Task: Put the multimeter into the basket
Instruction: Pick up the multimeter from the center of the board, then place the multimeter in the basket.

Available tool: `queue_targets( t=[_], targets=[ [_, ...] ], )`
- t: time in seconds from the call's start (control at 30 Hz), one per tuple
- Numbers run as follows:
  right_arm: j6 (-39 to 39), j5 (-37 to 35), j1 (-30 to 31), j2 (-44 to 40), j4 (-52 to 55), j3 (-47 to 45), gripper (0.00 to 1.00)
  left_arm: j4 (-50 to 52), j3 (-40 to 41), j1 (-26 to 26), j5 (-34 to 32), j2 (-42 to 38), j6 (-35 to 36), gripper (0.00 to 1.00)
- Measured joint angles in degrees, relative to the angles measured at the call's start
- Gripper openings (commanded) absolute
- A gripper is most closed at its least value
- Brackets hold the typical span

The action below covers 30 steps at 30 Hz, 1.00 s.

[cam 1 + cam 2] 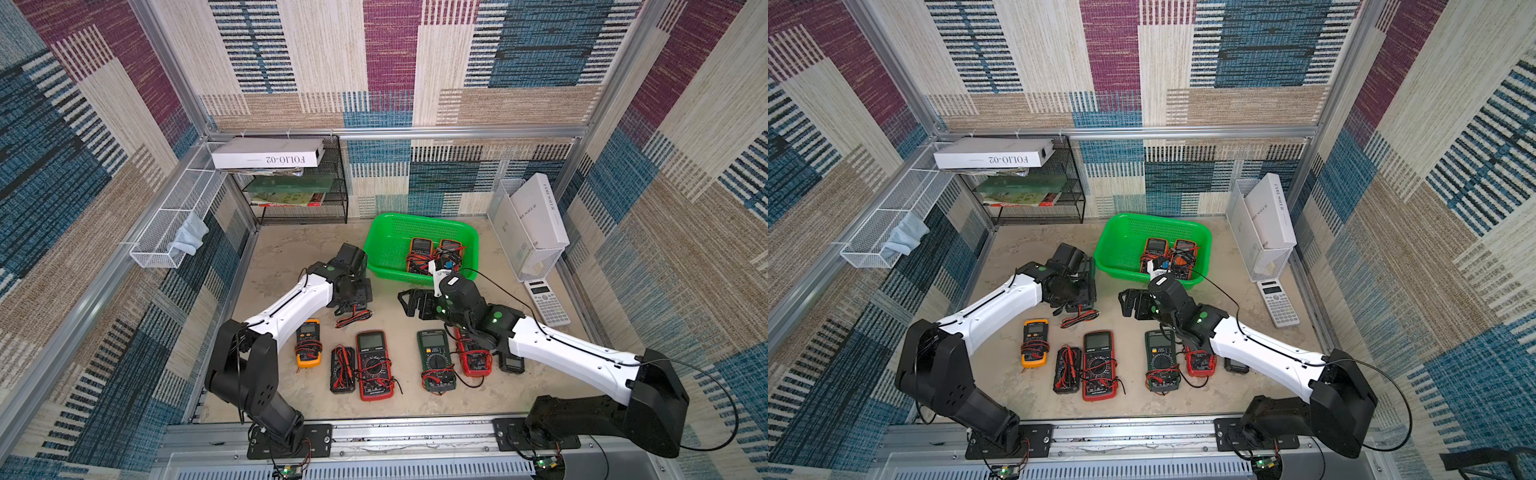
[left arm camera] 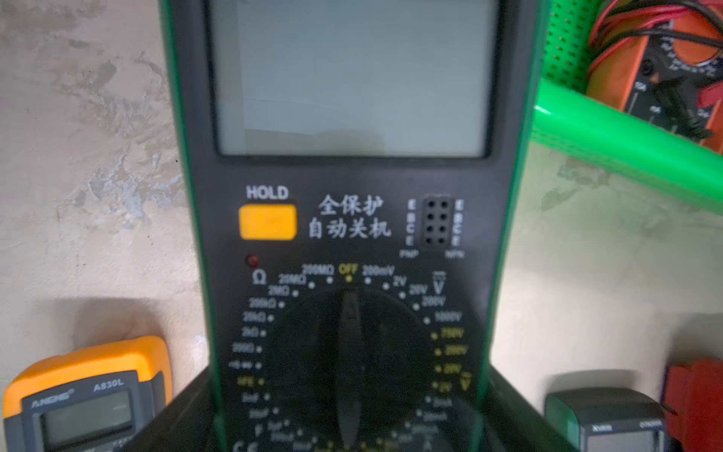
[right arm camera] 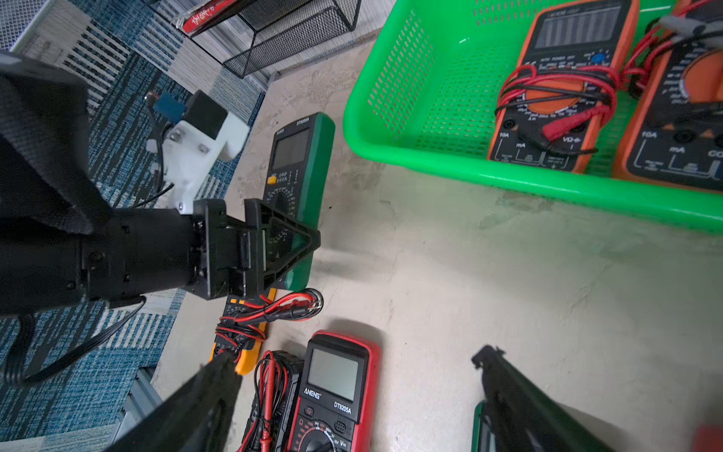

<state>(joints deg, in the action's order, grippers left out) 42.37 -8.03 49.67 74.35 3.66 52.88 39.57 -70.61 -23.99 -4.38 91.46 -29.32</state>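
My left gripper (image 3: pixel 281 242) is shut on a green-edged multimeter (image 3: pixel 301 164) and grips its lower half by the side edges. That multimeter fills the left wrist view (image 2: pixel 352 195). It hangs just above the table, left of the green basket (image 1: pixel 384 245), with its red and black leads (image 1: pixel 353 318) dangling. In both top views the left wrist (image 1: pixel 1075 286) hides it. Two orange multimeters (image 1: pixel 419 253) lie in the basket's (image 1: pixel 1121 245) right half. My right gripper (image 1: pixel 409 301) is open and empty in front of the basket, its fingers (image 3: pixel 520 399) spread above the table.
A row of multimeters lies near the front: yellow (image 1: pixel 308 343), black (image 1: pixel 343 370), red (image 1: pixel 375 365), green (image 1: pixel 434 359) and a small red one (image 1: pixel 473 357). A calculator (image 1: pixel 546 301) and a white file holder (image 1: pixel 528 232) are at the right, and a black mesh rack (image 1: pixel 299 187) at the back left.
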Motion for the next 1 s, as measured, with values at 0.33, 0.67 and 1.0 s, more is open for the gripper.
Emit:
queue_targets(
  t=[0.33,0.67,1.0],
  targets=[
    [-0.48,3.28,-2.36,-0.31,-0.07,0.57,0.99,2.78,-8.02,-0.26,2.05,-0.63,3.32,0.0],
    [-0.52,4.7,-4.15,-1.16,-0.15,-0.39,1.0,4.26,-20.26,-1.51,3.3,5.51,6.34,0.0],
    [-0.55,5.53,-7.32,-3.34,-0.11,-2.54,0.99,4.61,-32.61,-3.32,4.24,14.73,9.44,0.0]
  ],
)
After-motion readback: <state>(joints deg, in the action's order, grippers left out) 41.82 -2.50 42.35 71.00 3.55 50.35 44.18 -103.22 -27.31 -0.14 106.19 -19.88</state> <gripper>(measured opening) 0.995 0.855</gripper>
